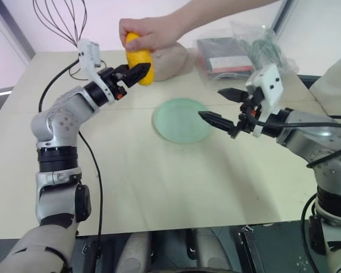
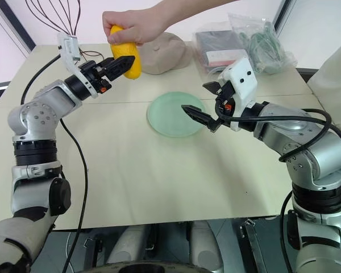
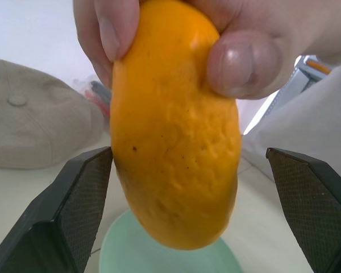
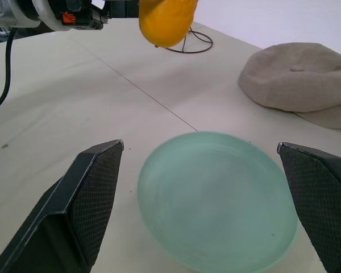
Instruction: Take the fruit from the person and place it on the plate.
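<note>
- Currently, the left end effector (image 3: 184, 187) is standing wide open around the lower half of the fruit (image 3: 176, 131); one pad (image 3: 85, 199) is touching or nearly touching the skin, the other is well apart from it, so nothing is being gripped yet.
- The fruit is hanging upright above the counter (image 1: 159, 187), pinched at its upper end by the person's hand (image 1: 150, 31), which is reaching in from the far side.
- The right end effector (image 1: 219, 108) is hovering wide open and empty just beside the plate (image 1: 182, 119), its fingers pointing across the near rim.
- The plate is lying bare on the counter, below and to the robot's right of the fruit; a beige cap (image 4: 298, 79) is resting beyond it, well apart from both arms.
- Step in hand, as a judgement: closing on the fruit for the handover. Doing it well is likely calling for centring the fruit between the pads, closing on the widest part below the person's fingers (image 3: 244, 62), and squeezing gently, since the smooth, tapering skin may be slipping downward if gripped too low.
</note>
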